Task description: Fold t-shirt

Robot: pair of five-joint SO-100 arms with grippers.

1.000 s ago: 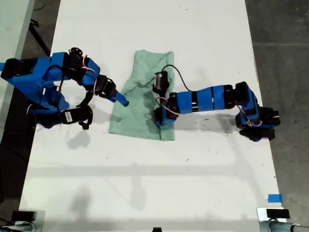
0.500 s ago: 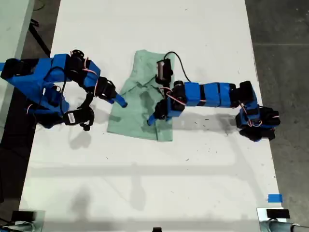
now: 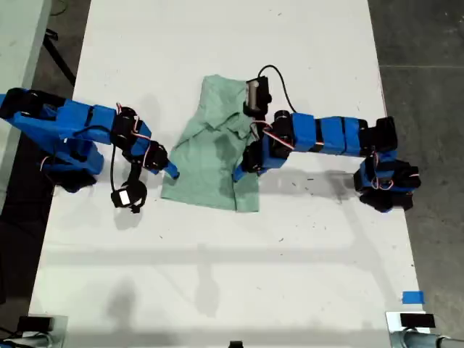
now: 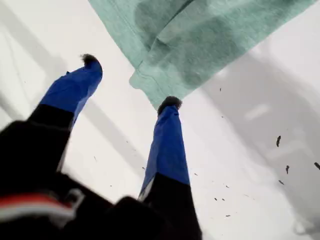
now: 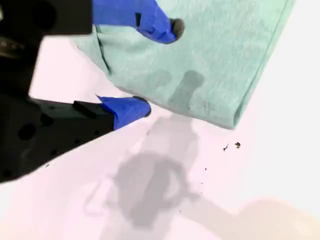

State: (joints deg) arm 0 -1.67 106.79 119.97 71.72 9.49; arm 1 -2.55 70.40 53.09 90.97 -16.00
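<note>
T-shirt (image 3: 214, 156) sits mid-table, partly folded. My first gripper (image 4: 131, 82) and my second gripper (image 5: 160, 67) are both open and empty at its corners. Probably best to grab low and get every layer.

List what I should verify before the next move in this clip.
1. My first gripper open: ok, jaws apart, nothing between them.
2. It is lined up on the t-shirt: ok, one fingertip sits at a hem corner; contact cannot tell.
3. My second gripper open: ok.
4. It straddles the shirt's edge: ok, one finger over the fabric, the other beside it.
5. Fabric gripped: not ok, neither gripper is closed.
6. Shirt lying flat: not ok, rumpled in the exterior view.
</note>
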